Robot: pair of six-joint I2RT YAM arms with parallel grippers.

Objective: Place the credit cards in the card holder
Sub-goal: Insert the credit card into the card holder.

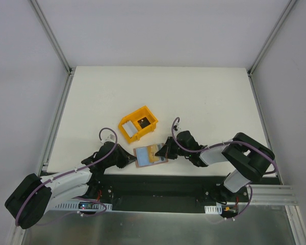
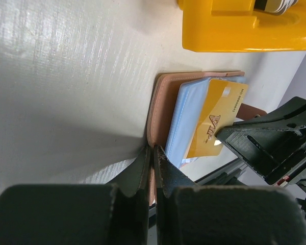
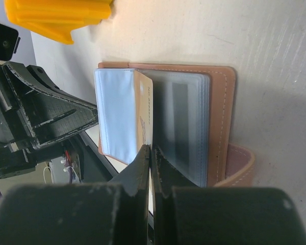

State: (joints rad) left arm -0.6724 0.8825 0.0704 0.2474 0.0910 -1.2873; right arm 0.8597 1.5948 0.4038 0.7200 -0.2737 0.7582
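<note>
Top external: card holder (image 1: 149,155) is lying open at bench (image 1: 204,97) edge; left gripper (image 1: 132,159) is clamping its cover, right gripper (image 1: 161,152) is clamping a gold credit card (image 2: 214,115).

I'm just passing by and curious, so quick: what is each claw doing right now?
Left gripper: closed, apparently pinching the card holder by its edge.
Right gripper: closed, apparently pinching the gold card over the holder.

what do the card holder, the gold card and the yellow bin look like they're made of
card holder: brown leather or an imitation, matte, with a stitched edge. gold card: probably plastic, thin and glossy. yellow bin: moulded plastic, smooth with a slight sheen.
</note>
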